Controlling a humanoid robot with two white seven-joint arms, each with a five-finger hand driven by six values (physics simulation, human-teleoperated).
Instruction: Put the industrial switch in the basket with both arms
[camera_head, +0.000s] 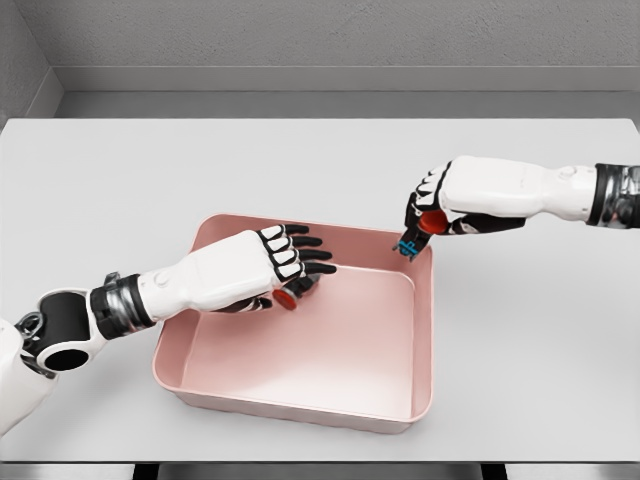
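Head view: right hand (432, 212) pinches a small switch (412, 240) over the pink basket's (423, 330) far-right rim, likely for a drop-in, while left hand (285, 262) hovers inside, fingers open above a red-orange piece (288, 298).

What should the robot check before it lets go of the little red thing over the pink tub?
1. Left hand over the shallow pink plastic basket: ok.
2. Left hand open above a small red-capped switch: ok.
3. Right hand gripping a red and blue switch: ok.
4. Right hand's switch fully inside the basket rim: not ok, it hangs at the far right corner.
5. Basket flat on the white table: ok.
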